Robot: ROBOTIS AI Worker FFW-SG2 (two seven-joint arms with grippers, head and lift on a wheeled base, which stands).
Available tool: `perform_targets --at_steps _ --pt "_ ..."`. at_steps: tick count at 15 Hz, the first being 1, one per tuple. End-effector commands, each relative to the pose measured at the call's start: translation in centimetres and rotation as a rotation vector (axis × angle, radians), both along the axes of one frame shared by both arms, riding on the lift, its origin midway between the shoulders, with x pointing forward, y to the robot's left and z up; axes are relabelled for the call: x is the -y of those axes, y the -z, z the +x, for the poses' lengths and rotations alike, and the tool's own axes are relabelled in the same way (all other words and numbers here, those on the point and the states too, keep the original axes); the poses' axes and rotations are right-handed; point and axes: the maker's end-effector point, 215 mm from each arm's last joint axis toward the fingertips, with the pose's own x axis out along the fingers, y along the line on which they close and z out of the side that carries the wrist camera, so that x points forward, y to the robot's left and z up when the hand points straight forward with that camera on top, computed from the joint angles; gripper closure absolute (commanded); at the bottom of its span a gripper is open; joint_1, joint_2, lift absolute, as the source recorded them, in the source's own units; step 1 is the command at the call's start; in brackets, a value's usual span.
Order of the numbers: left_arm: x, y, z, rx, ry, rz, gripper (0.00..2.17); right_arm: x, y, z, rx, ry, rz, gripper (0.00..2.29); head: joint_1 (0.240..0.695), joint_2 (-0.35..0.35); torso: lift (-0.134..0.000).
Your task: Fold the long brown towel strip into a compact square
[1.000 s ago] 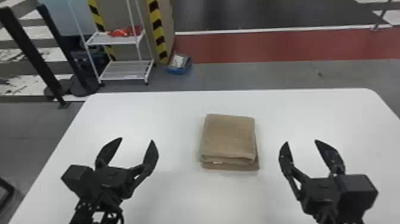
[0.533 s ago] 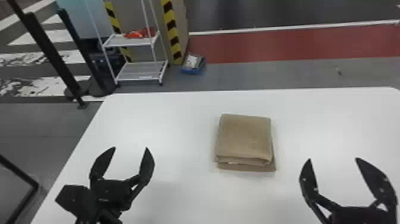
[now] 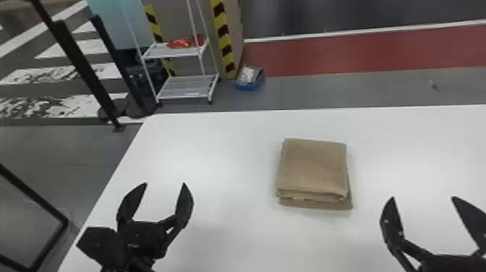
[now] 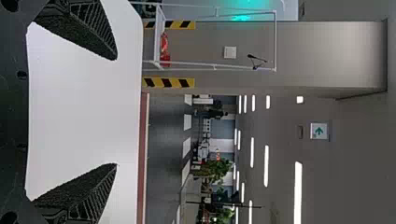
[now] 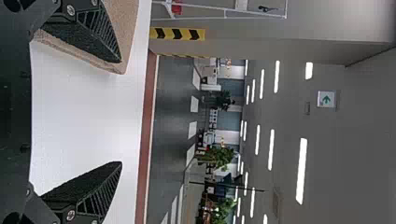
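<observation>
Brown towel (image 3: 314,168), folded, nearly square

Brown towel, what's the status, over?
Left hand, right hand: both open, empty. Towel: folded into a squarish stack on the table, lower layer peeking out nearest the robot. Nothing lying on it.

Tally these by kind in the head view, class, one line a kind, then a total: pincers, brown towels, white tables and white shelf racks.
Pincers: 2 (left pincer, right pincer)
Brown towel: 1
White table: 1
White shelf rack: 1
Total: 5
</observation>
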Motion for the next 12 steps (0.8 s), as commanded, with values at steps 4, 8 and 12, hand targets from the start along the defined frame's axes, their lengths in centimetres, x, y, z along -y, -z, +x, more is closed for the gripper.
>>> perform_targets --at_steps 4,8,12 --pt "-0.28 0.24 -0.45 -0.008 -0.006 0.001 0.05 -0.15 0.29 -0.01 -0.017 0.001 0.002 0.11 0.695 0.236 -0.122" --pt "-0.20 0.33 -0.45 -0.009 -0.004 0.000 0.05 -0.22 0.47 -0.02 -0.023 0.000 0.002 0.11 0.695 0.240 -0.122" --pt "-0.24 0.36 -0.56 -0.011 -0.004 0.001 0.05 -0.22 0.47 -0.02 -0.023 0.000 0.002 0.11 0.695 0.240 -0.122"
